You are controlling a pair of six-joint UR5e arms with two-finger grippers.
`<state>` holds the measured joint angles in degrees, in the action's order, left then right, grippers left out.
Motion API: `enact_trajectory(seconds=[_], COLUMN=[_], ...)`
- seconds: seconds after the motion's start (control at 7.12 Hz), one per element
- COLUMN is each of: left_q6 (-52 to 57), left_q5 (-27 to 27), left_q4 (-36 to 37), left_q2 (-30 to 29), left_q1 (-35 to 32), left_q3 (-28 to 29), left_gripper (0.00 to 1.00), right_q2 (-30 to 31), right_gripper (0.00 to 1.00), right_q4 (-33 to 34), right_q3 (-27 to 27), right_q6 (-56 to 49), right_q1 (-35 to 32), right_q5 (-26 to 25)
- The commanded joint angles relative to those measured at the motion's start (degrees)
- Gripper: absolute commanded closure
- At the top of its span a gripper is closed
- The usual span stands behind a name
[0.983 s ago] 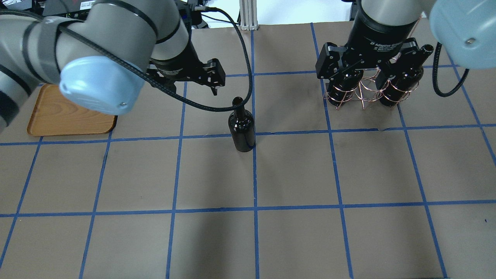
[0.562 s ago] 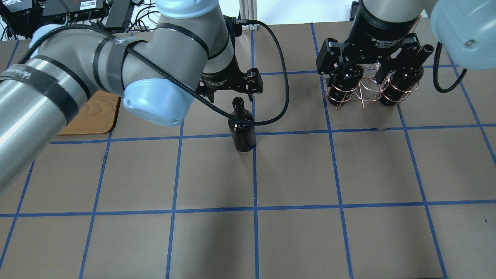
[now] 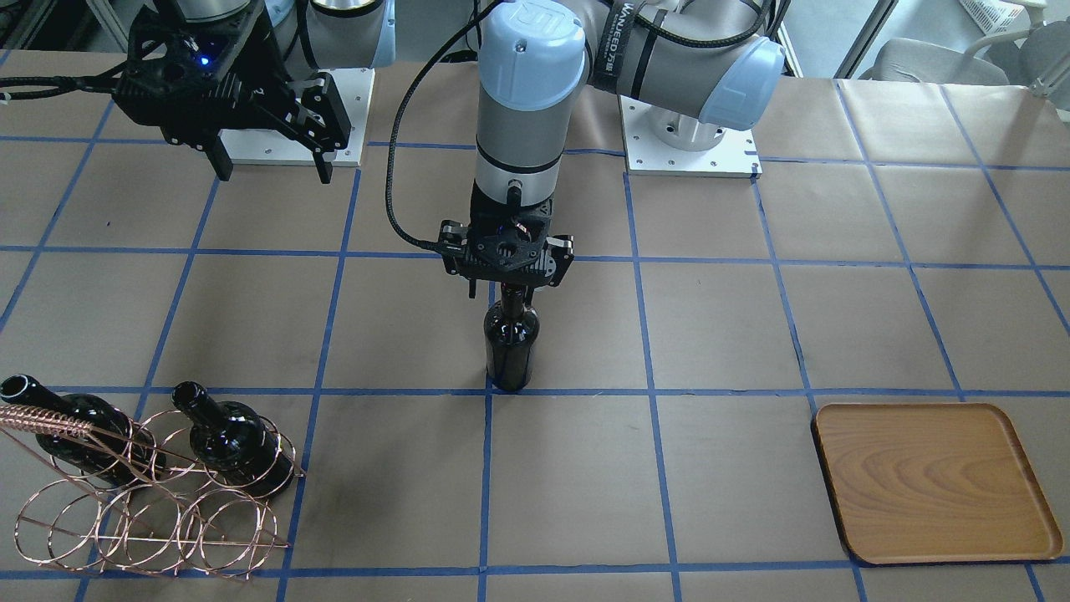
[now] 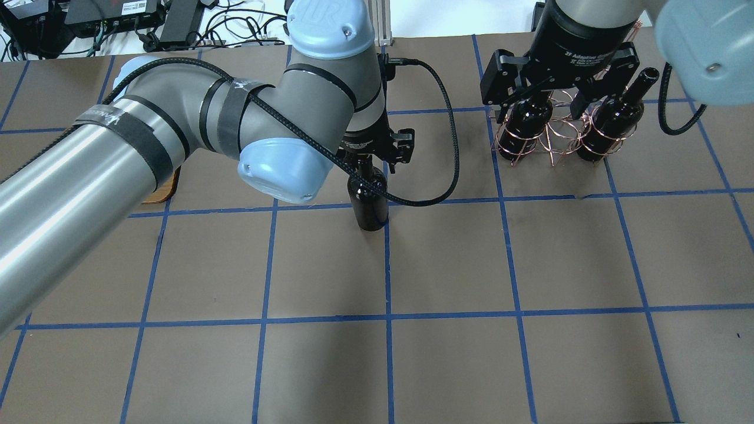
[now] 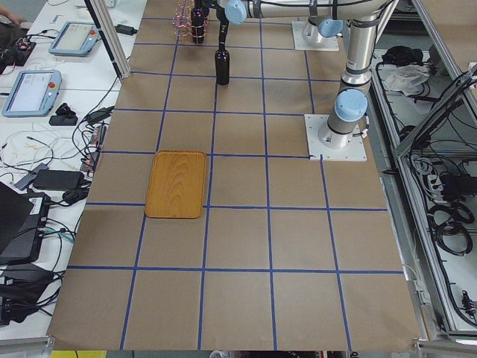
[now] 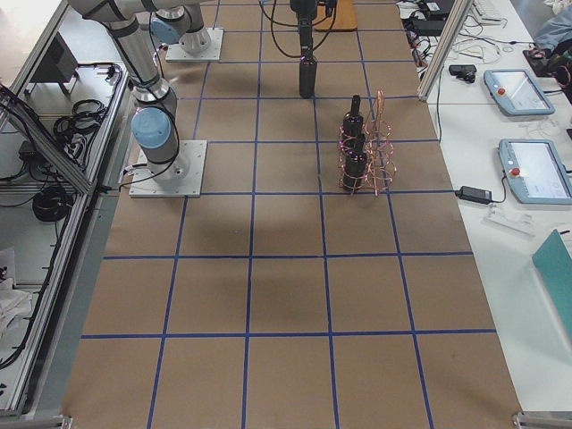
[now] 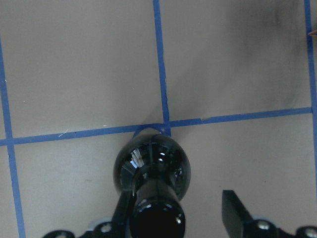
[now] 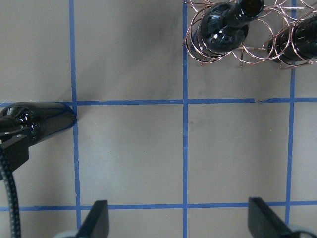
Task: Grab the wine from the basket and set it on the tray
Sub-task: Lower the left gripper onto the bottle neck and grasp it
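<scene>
A near-black wine bottle stands upright on the table's middle, also in the front view. My left gripper hangs over its neck, jaws open. In the left wrist view the bottle has its neck close to one finger, with a gap to the other finger. My right gripper is open and empty, high above the table, beside the copper wire basket. The basket holds two more bottles. The wooden tray lies empty on the robot's left side, mostly hidden by my left arm in the overhead view.
The table is brown paper with a blue tape grid. The left arm's black cable loops beside the standing bottle. The basket's coiled handle sticks up over the bottles. Operator desks with tablets line the table's far side.
My left arm has swung to the right, across the tray in the overhead view, and its gripper has moved from behind-left of the standing bottle to over its neck. The right gripper has barely moved.
</scene>
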<state>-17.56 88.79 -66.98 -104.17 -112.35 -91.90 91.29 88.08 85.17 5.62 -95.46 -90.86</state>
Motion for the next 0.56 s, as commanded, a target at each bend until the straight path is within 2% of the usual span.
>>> enact_trajectory(seconds=[0.0,0.14,0.28,0.42], left_q6=[0.5,2.2,3.0,3.1], left_q5=[0.1,0.4,0.6,0.5], left_q4=[0.0,0.1,-0.1,-0.2], left_q2=[0.0,0.3,0.2,0.3], left_q1=[0.1,0.5,0.6,0.6], left_q3=[0.0,0.1,0.1,0.1], left_gripper=[0.34,0.37,0.59,0.92], right_q2=[0.3,0.5,0.5,0.5], right_gripper=[0.00,0.00,0.00,0.00], right_q4=[0.2,0.2,0.2,0.2], right_q3=[0.0,0.0,0.0,0.0], right_q6=[-0.1,-0.1,0.0,0.0], right_q1=[0.0,0.0,0.0,0.0], right_q5=[0.2,0.2,0.3,0.3])
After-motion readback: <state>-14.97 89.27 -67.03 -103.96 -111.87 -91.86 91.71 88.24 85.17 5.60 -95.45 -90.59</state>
